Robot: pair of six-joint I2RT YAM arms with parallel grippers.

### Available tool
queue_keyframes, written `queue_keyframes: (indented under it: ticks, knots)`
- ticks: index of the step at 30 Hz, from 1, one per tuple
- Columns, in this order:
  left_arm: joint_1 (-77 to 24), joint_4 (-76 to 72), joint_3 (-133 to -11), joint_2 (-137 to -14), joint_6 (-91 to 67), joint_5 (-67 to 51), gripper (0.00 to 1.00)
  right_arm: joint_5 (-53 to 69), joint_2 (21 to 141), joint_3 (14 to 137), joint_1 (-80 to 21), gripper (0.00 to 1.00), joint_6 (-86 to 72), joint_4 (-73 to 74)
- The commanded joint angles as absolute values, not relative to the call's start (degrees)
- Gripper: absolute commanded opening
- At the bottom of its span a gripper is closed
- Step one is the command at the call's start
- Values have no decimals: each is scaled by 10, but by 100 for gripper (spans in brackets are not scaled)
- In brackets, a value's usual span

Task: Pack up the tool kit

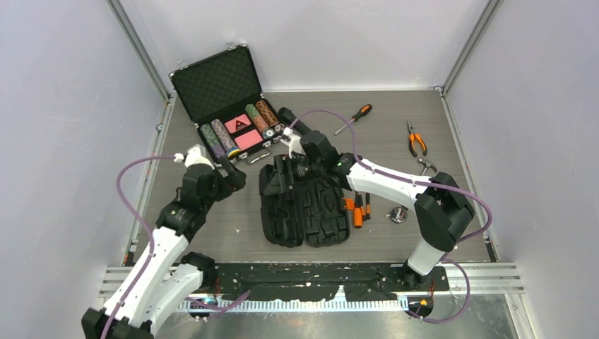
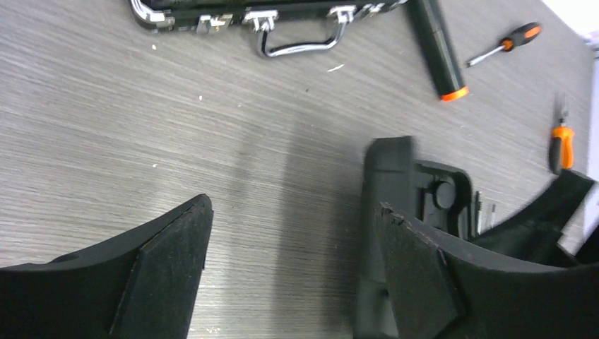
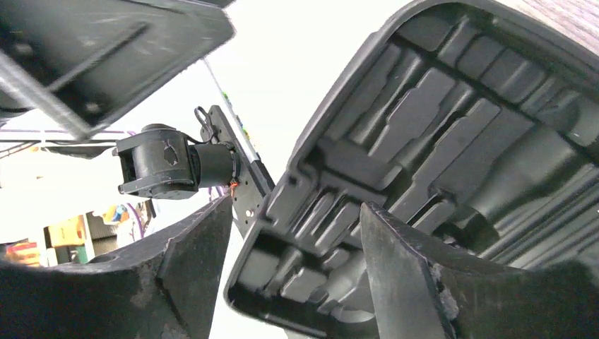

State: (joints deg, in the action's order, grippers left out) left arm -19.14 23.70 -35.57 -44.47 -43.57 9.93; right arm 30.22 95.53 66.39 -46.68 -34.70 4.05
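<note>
Left gripper (image 2: 293, 212): jaws wide apart, nothing between the pads but bare table (image 2: 141, 127). Right gripper (image 3: 297, 208): jaws parted and straddling the rim of the tool kit case (image 1: 307, 212); I cannot tell from this close view whether the pads actually press on it. The case lies open mid-table, with orange-and-black tools (image 1: 357, 208) loose just beside its right edge.

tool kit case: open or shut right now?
Open: the tool case has its two halves spread apart, with moulded slots exposed in the top and right wrist views.
</note>
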Motion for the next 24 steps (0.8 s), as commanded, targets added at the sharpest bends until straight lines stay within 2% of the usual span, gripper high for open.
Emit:
queue_keyframes:
  ticks: [1, 5, 8, 12, 17, 24]
  knots:
    - [-191, 319, -396, -379, -404, 100, 88, 278, 964, 715, -487, 74, -316, 89]
    - [-198, 342, -417, -350, -409, 14, 91, 244, 920, 733, -484, 84, -287, 148]
    - [-223, 348, -423, -342, -423, -38, 91, 187, 876, 729, -458, 85, -265, 202]
    - [-284, 357, -423, -356, -437, -34, 89, 96, 802, 677, -421, 84, -234, 276]
    - [-329, 376, -413, -397, -434, -5, 86, -49, 738, 617, -412, 81, -214, 347]
    - [-330, 389, -389, -471, -407, 30, 79, -119, 715, 546, -407, 68, -221, 367]
